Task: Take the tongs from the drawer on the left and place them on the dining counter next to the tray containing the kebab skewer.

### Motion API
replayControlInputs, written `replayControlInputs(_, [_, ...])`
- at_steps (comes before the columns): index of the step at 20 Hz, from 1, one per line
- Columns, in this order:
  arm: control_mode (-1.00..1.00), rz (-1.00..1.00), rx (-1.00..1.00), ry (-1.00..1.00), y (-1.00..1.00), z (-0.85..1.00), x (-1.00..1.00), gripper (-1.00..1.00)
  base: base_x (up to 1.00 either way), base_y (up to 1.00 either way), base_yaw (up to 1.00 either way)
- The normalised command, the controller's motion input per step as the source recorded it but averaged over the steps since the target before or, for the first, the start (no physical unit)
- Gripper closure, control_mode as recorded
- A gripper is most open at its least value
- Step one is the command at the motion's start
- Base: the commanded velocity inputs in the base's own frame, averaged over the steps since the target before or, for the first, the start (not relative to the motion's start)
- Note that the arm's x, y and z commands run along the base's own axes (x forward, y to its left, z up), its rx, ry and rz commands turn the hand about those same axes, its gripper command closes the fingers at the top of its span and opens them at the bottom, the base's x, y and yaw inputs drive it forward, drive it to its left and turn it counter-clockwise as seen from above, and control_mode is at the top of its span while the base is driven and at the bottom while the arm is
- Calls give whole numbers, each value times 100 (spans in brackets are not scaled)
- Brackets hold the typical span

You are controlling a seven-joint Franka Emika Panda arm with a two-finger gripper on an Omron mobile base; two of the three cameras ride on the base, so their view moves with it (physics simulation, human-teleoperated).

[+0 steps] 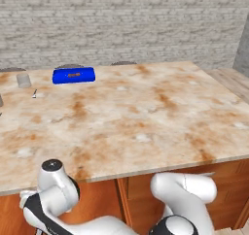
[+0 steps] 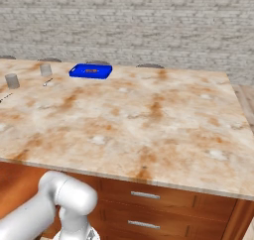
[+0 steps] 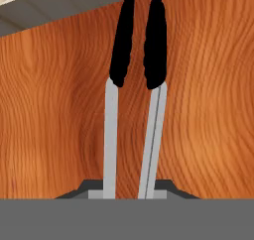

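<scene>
Hand view: the tongs [image 3: 134, 85] run straight up from the gripper [image 3: 128, 190], whose finger tips [image 3: 92, 187] flank the two grey arms at the bottom, so the gripper appears closed on them; the black ends point toward a pale edge at the top, with orange-brown wood grain behind. In the left base view the dining surface [image 1: 136, 117] spreads wide, and the blue tray [image 1: 73, 75] sits near its far edge toward the left corner, the kebab skewer [image 1: 74, 75] lying inside it. A small grey cup [image 1: 23, 79] stands left of the tray, a tiny silver utensil [image 1: 35, 93] just in front of the cup. Closed drawers [image 2: 145, 196] with silver handles sit under the near edge in the right base view.
</scene>
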Motion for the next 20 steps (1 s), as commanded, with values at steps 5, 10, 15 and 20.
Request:
replayControlInputs(5, [-100,11,0,0,-34,85,-48,100,0,0,0])
replayControlInputs(10, [-100,14,1,0,-47,100,-37,100,0,0,0])
replayControlInputs(15, [-100,13,5,0,-83,100,-2,100,0,0,0])
replayControlInputs(20, [-100,9,10,-6,-100,96,3,100,0,0,0])
